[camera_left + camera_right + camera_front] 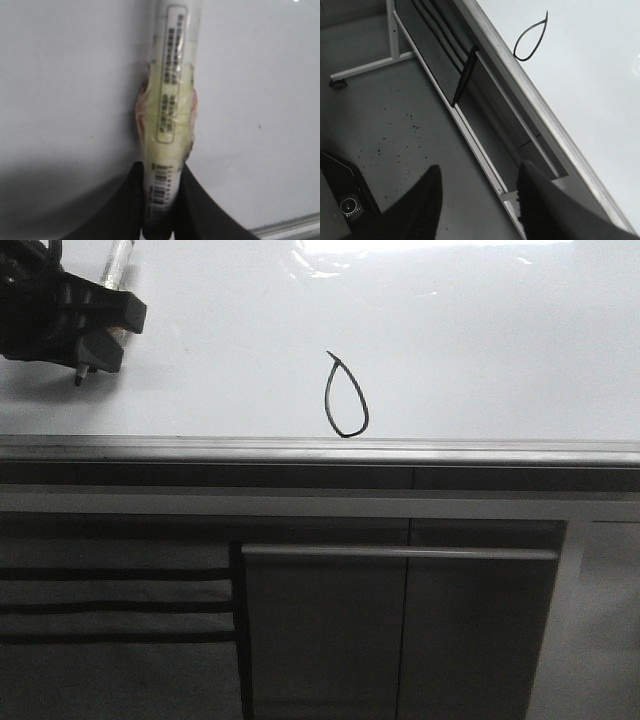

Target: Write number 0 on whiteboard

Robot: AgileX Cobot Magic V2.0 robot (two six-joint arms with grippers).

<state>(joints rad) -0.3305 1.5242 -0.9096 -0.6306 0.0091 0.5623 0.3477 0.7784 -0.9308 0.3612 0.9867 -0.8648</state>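
A thin black teardrop loop, the number 0, is drawn on the glossy whiteboard just above its grey edge rail; it also shows in the right wrist view as the number 0 on the whiteboard. At the top left my left gripper is shut on a white-barrelled marker, its dark tip held well left of the loop. In the left wrist view the marker, wrapped in yellowish tape, sits clamped between the black fingers. My right gripper hangs open over the floor, holding nothing.
Below the board's grey rail stand dark grey cabinet panels with a horizontal bar. The right wrist view shows speckled grey floor, a white stand leg with a castor, and a dark device.
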